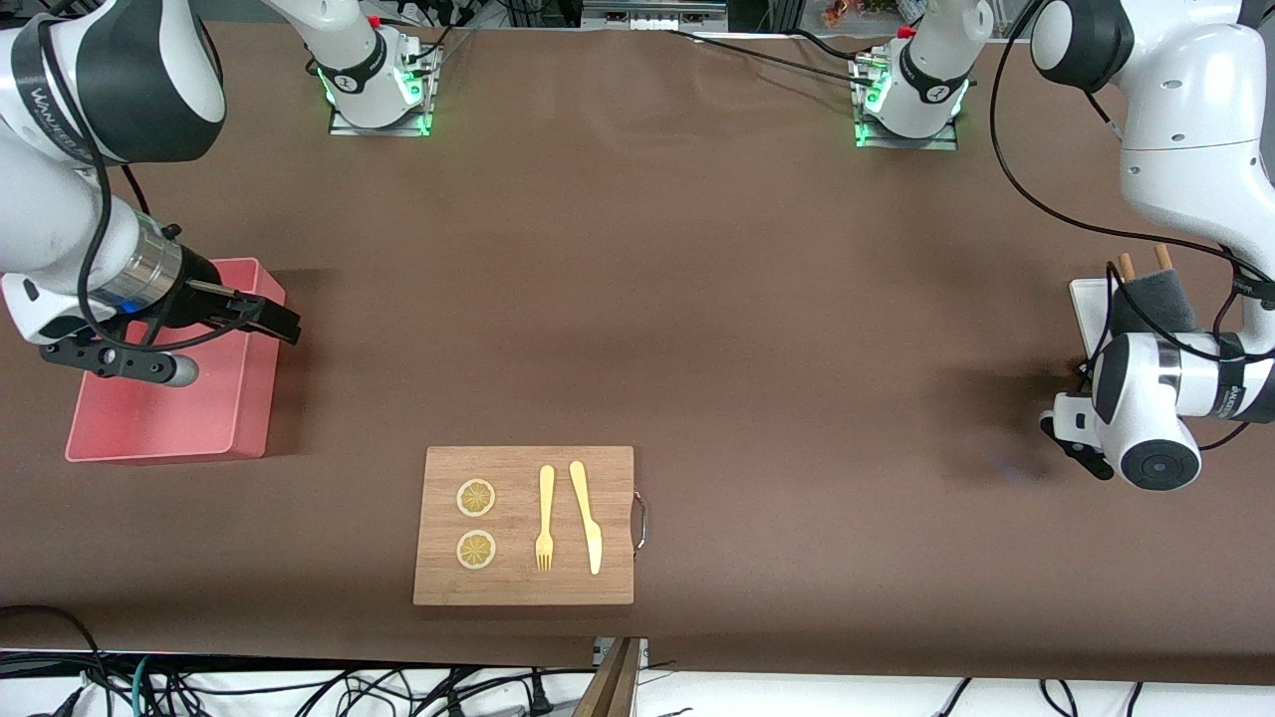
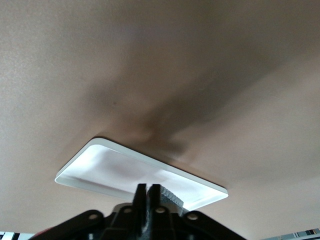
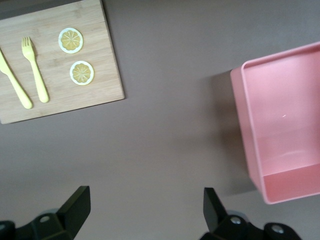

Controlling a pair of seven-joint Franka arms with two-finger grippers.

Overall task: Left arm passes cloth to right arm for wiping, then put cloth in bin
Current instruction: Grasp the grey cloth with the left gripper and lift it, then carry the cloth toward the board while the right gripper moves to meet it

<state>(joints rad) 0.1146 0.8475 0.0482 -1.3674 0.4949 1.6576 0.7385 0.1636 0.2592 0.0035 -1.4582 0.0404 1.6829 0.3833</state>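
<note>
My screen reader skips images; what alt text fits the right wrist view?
The right end effector, fingers open and empty, hangs over brown table beside the empty pink bin. A wooden board holds two lemon slices, a yellow fork and knife.

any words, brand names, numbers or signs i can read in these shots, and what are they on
"WANVEER": a black band around the right arm near its elbow, front view; the letters are small, so the spelling is uncertain.
Black band on the left arm's wrist: white lettering, too small to read.
Round marks on both arm bases: too small to read.
Bin, wooden board, both wrist views: no text.
</note>
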